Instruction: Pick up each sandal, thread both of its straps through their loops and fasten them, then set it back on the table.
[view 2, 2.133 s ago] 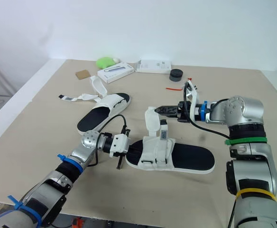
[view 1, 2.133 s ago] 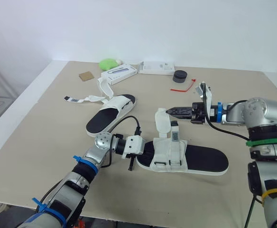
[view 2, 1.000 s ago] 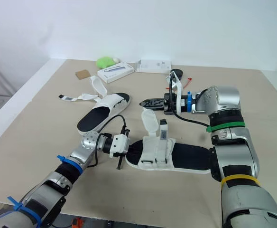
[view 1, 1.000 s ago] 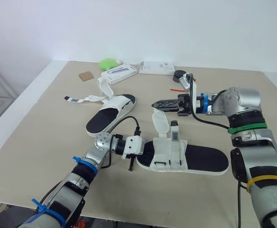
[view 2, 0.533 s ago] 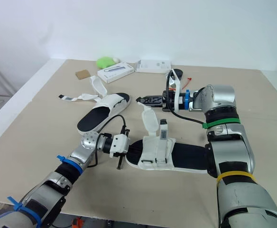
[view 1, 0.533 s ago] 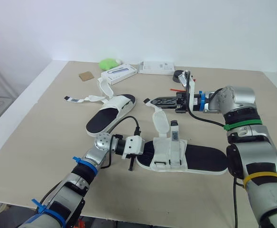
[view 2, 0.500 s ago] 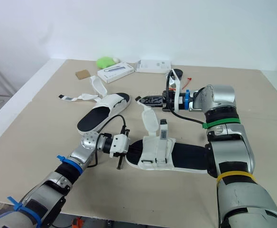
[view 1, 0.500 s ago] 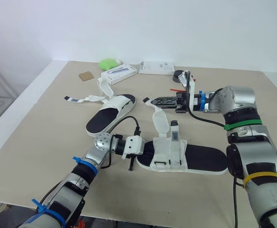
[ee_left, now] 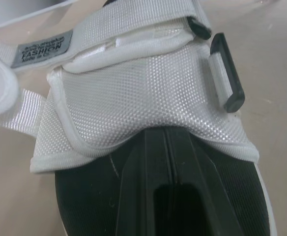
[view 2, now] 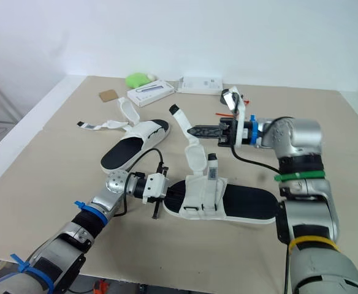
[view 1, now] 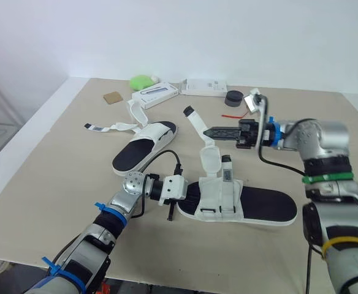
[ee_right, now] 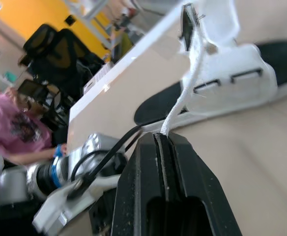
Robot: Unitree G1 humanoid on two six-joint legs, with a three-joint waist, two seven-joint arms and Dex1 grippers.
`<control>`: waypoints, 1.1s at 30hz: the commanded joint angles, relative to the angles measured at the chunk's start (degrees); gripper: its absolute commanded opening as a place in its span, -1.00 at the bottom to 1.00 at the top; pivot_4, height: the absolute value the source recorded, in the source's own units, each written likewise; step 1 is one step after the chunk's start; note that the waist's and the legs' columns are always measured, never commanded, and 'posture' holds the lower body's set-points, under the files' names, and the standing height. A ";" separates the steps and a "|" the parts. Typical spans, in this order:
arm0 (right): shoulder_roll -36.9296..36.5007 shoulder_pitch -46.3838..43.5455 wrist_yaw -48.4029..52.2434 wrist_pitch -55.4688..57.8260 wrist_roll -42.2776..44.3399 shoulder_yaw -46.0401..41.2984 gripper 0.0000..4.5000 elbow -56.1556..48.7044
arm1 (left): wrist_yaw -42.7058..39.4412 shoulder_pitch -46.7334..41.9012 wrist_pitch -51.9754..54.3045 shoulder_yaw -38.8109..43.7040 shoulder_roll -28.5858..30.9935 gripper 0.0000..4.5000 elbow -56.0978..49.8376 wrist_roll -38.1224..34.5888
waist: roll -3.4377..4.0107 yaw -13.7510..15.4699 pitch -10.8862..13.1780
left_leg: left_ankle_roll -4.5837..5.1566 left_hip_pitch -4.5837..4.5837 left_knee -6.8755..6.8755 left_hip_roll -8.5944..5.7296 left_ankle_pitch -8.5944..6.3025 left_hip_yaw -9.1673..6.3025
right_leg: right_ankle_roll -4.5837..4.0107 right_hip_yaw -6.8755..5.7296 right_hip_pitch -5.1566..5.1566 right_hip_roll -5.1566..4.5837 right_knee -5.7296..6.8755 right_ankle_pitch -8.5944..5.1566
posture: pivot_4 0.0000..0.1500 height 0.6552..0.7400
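My right gripper point(view 1: 208, 131) has pinched the strap point(view 1: 194, 122) and drawn back rightward, lifting its end upright.

Beige table point(view 1: 38, 177) against a plain white wall point(view 1: 167, 37); beyond, black office chairs point(ee_right: 60, 54) before an orange wall point(ee_right: 30, 14).

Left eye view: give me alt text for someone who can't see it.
The right hand pinches a strap of the near sandal and holds it up above the table. The left hand rests at that sandal's toe end; a second sandal sits unfastened behind.
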 commanded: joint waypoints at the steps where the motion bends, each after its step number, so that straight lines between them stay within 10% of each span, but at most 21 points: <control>1: -0.73 5.18 -0.16 -4.50 6.64 -7.53 -0.96 -17.55 | -0.32 4.38 3.96 -5.03 2.10 -1.00 6.94 7.54 | 0.04 -0.03 0.03 | 0.00 -0.02 0.05 0.01 0.00 0.02 | 0.03 0.00 0.01 0.00 0.00 0.00 | 1.00 1.00; 13: -3.50 27.59 -5.27 -53.07 -18.93 0.12 -0.96 -38.97 | -1.82 2.64 3.74 -4.84 2.11 -1.00 8.62 7.27 | -0.15 0.00 0.15 | -0.02 -0.06 0.10 0.00 0.02 -0.06 | 0.16 -0.17 -0.01 0.00 -0.02 -0.04 | 1.00 1.00; 18: -8.79 38.92 0.21 -96.26 -28.92 -0.08 -0.96 -33.60 | -2.64 1.39 3.16 -4.32 2.72 -1.00 10.11 7.14 | -0.40 0.01 0.25 | -0.04 -0.04 0.09 -0.03 0.02 -0.11 | 0.20 -0.26 0.10 0.00 -0.05 -0.10 | 1.00 1.00; 28: -8.43 38.40 -9.78 -128.39 -37.11 1.72 -0.96 -19.65 | -2.86 0.97 2.08 -4.74 1.91 -1.00 11.75 7.52 | -0.58 -0.17 0.46 | -0.07 0.59 -0.05 0.06 0.07 0.00 | -0.26 -0.23 0.49 -0.06 -0.03 -0.16 | 1.00 1.00; 33: -10.91 38.55 -13.29 -128.11 -39.07 4.39 -0.15 -17.32 | -2.97 0.61 2.12 -4.63 1.30 -1.00 11.80 7.51 | -0.53 0.02 0.42 | -0.09 0.67 -0.14 0.01 0.06 -0.05 | -0.17 -0.21 0.58 -0.03 -0.03 -0.12 | 1.00 1.00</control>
